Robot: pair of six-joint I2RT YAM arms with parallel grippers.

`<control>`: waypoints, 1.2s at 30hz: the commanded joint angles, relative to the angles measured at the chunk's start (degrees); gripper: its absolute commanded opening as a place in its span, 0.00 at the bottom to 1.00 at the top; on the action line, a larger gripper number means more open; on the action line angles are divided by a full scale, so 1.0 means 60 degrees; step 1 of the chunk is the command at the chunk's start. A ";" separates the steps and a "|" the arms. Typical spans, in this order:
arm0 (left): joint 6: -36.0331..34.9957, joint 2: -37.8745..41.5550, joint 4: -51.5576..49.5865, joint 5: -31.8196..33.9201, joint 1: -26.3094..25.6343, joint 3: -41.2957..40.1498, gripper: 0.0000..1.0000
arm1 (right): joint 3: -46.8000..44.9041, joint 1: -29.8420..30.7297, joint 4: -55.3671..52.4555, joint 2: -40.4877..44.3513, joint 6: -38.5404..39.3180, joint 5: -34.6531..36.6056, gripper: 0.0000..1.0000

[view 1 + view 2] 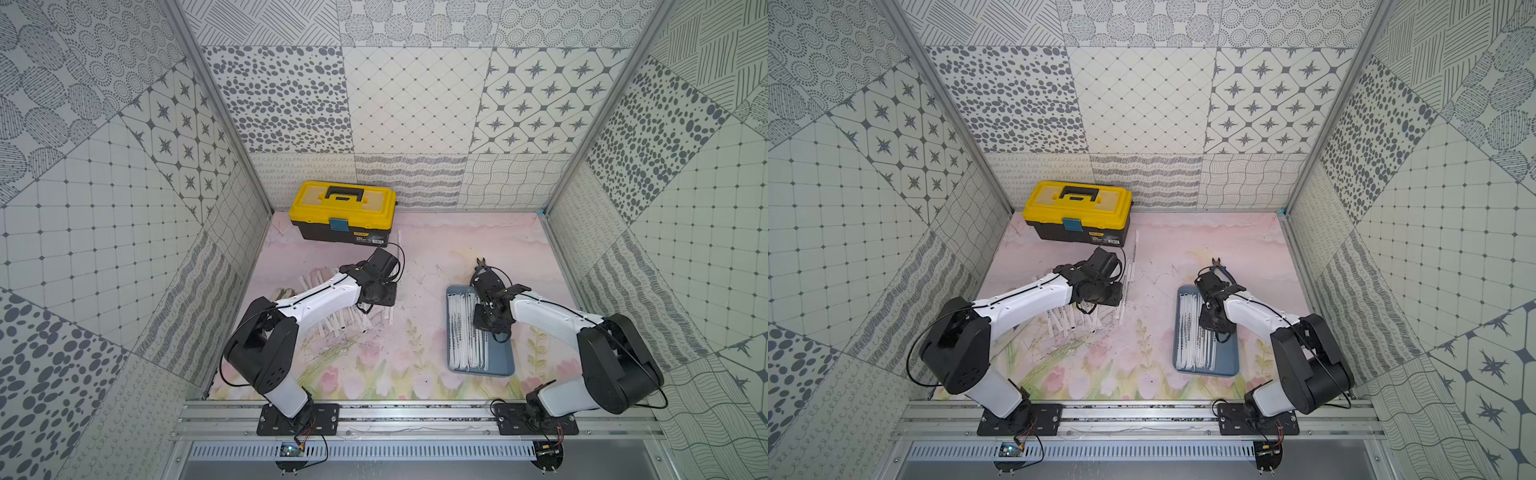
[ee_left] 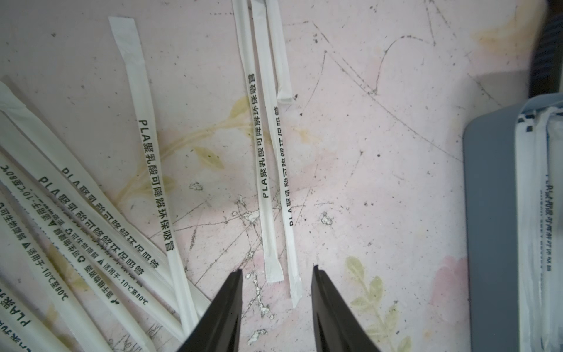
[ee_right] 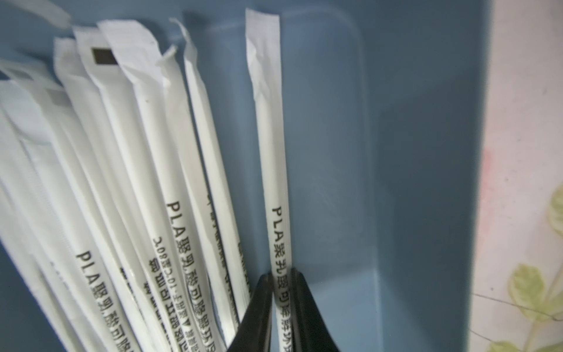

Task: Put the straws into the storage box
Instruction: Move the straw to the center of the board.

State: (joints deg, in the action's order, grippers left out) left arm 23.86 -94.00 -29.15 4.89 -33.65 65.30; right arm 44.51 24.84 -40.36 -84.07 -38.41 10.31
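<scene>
Several loose straws (image 1: 340, 324) (image 1: 1067, 322) in white printed wrappers lie on the pink mat under my left arm. In the left wrist view two straws (image 2: 265, 170) end on the mat just in front of my left gripper (image 2: 277, 271), which is open and holds nothing. The blue-grey storage box (image 1: 503, 361) (image 1: 1227, 361) holds a row of straws (image 1: 465, 332). My right gripper (image 3: 281, 271) (image 1: 486, 326) is low inside the storage box (image 3: 396, 183), shut on one straw (image 3: 271, 152) beside that row.
A yellow-lidded black toolbox (image 1: 343, 208) stands at the back left. Pliers (image 1: 482, 264) lie just beyond the box's far end. A single straw (image 1: 1136, 243) lies by the toolbox. Patterned walls close in three sides.
</scene>
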 commanded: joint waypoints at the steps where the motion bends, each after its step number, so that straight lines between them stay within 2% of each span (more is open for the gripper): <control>1: -0.0109 -0.0007 -0.0076 -0.0039 0.0114 0.0016 0.42 | 0.0239 0.0074 -0.0243 0.0458 -0.0045 -0.0011 0.17; 9: -0.0021 -0.0384 -0.0312 0.0168 0.0337 0.0356 0.41 | 0.0843 0.0086 -0.1267 0.1320 -0.0003 -0.0223 0.28; 13: -0.0050 -0.0979 -0.0275 0.0384 0.0422 0.0742 0.41 | 0.1174 0.0199 -0.1454 0.1906 -0.0067 -0.0204 0.30; 20: -0.0341 -0.2853 -0.0353 0.0151 0.0430 0.2401 0.37 | 0.1467 0.1391 -0.0957 0.1240 -0.0685 -0.0068 0.30; 24: -0.0458 -0.3812 -0.0414 -0.0204 0.0423 0.3158 0.36 | 0.1452 0.1578 -0.0756 0.1005 -0.0761 -0.0054 0.30; 28: -0.0407 -0.4612 -0.0982 -0.0344 0.0409 0.3793 0.26 | 0.1545 0.1640 -0.0729 0.1002 -0.0790 -0.0134 0.30; 36: 0.0166 -0.4133 -0.0786 -0.0895 -0.0071 0.2892 0.14 | 0.1784 0.1724 -0.0408 0.0931 -0.0761 -0.0338 0.28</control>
State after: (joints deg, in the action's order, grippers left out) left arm 22.81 -119.74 -30.26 3.64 -32.23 85.34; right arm 52.90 34.54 -45.08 -77.71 -42.30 8.91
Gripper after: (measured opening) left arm 0.143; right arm 0.286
